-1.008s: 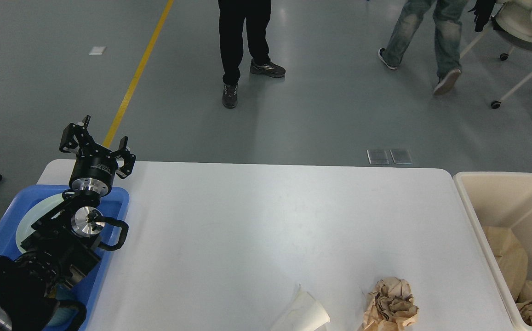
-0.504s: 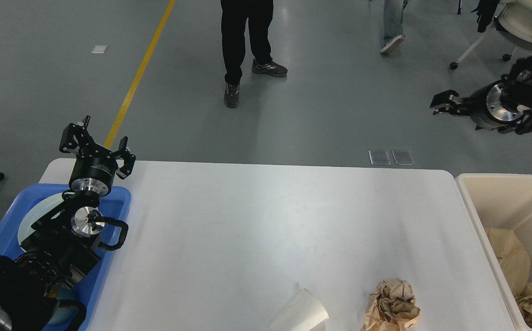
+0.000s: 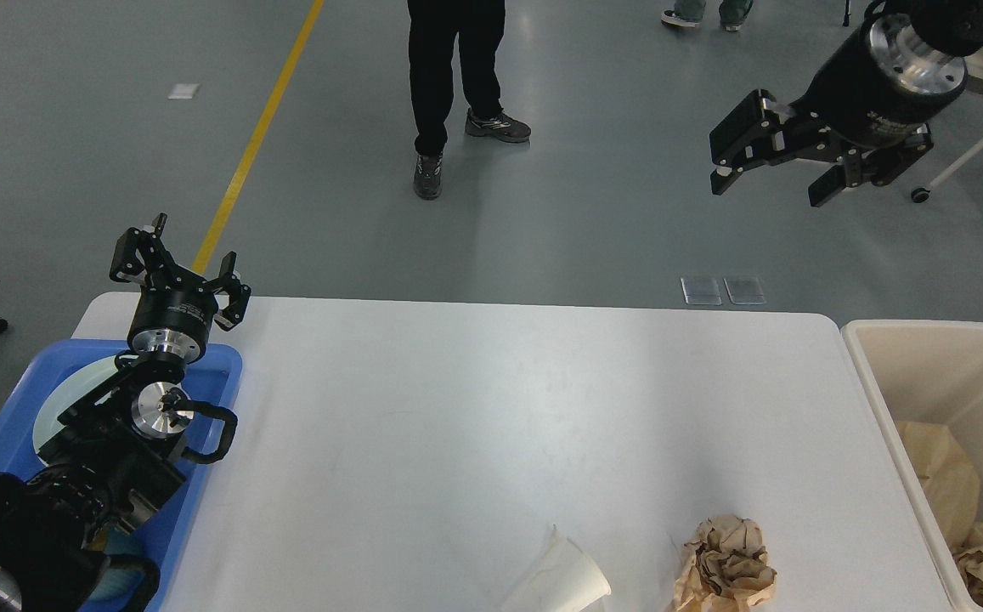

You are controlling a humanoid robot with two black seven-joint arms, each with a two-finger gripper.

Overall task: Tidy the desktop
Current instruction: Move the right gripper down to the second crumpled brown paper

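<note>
While the desktop (image 3: 474, 408) fills the middle of the view, 2 pieces of rubbish lie at its near edge: a white paper cup (image 3: 561, 580) on its side, and just right of it a crumpled brown paper ball (image 3: 725, 565). They are close but not touching. At the right side, beside the desktop, stands the beige bin (image 3: 869, 357) with more brown paper inside. At the left, a blue tray (image 3: 223, 365) holds a pale plate (image 3: 75, 387), partly hidden by the left arm.

Over the far end of that tray hangs the left gripper (image 3: 178, 265), its fingers spread wide and holding nothing. Raised high, and seen against the floor behind the table, is the right gripper (image 3: 776, 166), also spread wide and empty.

I judge the step in hand is to bring the right gripper down to the paper ball, since that arm is nearer to the bin. To do it well, it should come from straight above, keep the fingers wide until they are on both sides of the ball, and avoid pushing the cup off the edge.
</note>
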